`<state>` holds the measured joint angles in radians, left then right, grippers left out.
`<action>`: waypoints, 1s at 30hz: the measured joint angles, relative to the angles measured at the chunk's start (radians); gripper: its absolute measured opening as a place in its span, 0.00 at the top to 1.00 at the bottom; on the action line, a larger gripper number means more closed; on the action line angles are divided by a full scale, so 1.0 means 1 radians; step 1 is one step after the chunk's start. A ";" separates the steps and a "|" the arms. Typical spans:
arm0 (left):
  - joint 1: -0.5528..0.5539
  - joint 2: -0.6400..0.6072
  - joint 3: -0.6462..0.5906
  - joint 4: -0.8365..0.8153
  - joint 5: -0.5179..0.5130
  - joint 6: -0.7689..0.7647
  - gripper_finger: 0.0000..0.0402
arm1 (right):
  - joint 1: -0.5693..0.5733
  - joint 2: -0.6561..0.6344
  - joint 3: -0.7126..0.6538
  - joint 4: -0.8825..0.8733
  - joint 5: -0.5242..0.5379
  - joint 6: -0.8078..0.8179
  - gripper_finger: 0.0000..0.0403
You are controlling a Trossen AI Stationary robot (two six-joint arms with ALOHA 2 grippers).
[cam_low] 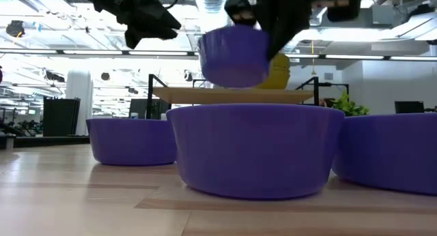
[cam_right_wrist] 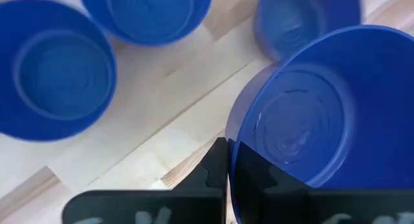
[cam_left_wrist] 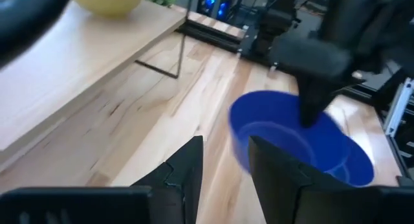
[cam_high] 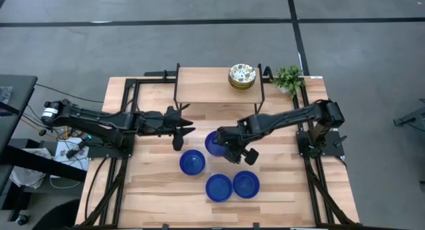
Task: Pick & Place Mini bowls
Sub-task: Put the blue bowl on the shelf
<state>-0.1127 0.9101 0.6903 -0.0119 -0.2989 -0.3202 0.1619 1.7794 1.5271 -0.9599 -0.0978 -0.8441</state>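
My right gripper [cam_high: 224,138] is shut on a blue mini bowl [cam_high: 212,143] and holds it in the air above the table [cam_low: 233,55]. Three more blue mini bowls rest on their bases on the wooden table: one at the middle [cam_high: 192,162] and two nearer the front edge [cam_high: 218,187] [cam_high: 246,183]. A stack of floral mini bowls [cam_high: 242,76] stands on the raised shelf at the back. My left gripper [cam_high: 188,129] hovers open just left of the held bowl, with nothing between its fingers [cam_left_wrist: 226,141]. My right gripper grips the held bowl by its rim and wall [cam_right_wrist: 234,141] on one side, one finger outside [cam_right_wrist: 217,162] and one inside the hollow. The fingers come from above, slanting down. The bowl hangs lifted clear of the table, mouth up and slightly tilted.
The raised shelf [cam_high: 212,84] on thin black legs spans the table's far middle. A small green plant [cam_high: 289,77] stands at the far right corner. Black frame rails run along the table's left and right sides.
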 joint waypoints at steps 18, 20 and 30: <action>0.003 -0.233 -0.023 -0.085 0.038 0.137 0.70 | -0.011 0.000 0.218 -0.050 0.103 0.086 1.00; 0.003 -0.248 -0.056 -0.070 0.038 0.133 0.70 | -0.020 0.000 0.242 -0.049 0.103 0.086 1.00; 0.003 -0.289 -0.292 0.257 0.128 0.109 0.70 | -0.098 0.000 0.345 -0.039 0.204 0.066 1.00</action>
<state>-0.1097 0.6212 0.3988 0.2447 -0.1707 -0.2109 0.0636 1.7794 1.8721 -0.9991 0.1058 -0.7786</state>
